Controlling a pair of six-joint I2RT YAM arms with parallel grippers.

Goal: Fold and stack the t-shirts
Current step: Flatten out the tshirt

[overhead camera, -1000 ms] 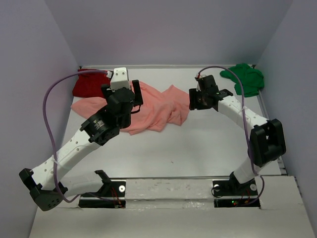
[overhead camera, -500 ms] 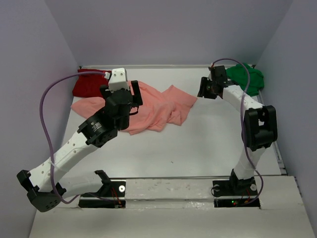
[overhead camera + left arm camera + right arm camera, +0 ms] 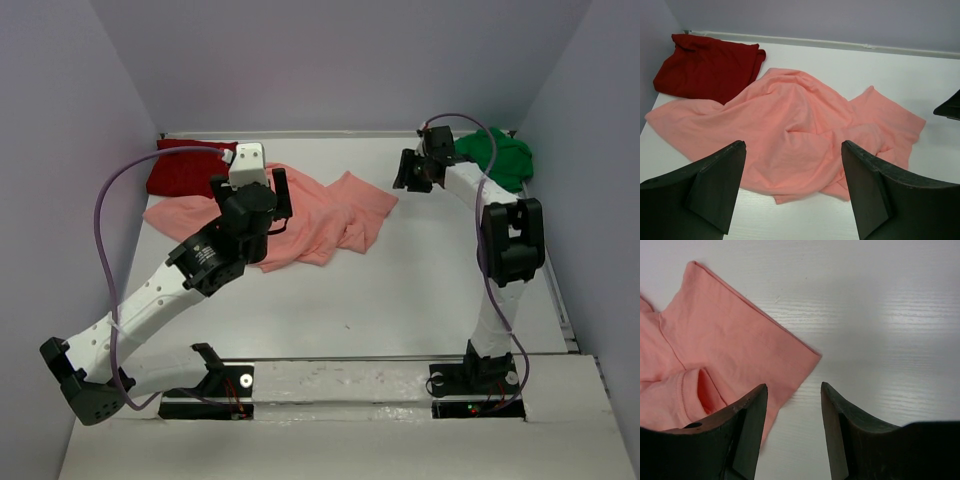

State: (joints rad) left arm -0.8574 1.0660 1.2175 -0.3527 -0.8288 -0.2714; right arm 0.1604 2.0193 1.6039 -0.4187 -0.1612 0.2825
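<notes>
A crumpled salmon-pink t-shirt lies spread on the white table, left of centre. A dark red t-shirt lies folded in the back left corner, touching the pink one. A bright green t-shirt is bunched at the back right. My left gripper hovers open over the pink shirt, with nothing between its fingers. My right gripper is open above bare table, just off the corner of the pink sleeve.
Lilac walls close in the table on the left, back and right. A raised rim runs along the back edge. Purple cables loop off both arms. The right gripper's tip shows at the edge of the left wrist view.
The right arm has swung back and to the right, off the pink shirt's right side toward the green shirt. The left gripper has barely moved over the pink shirt.
</notes>
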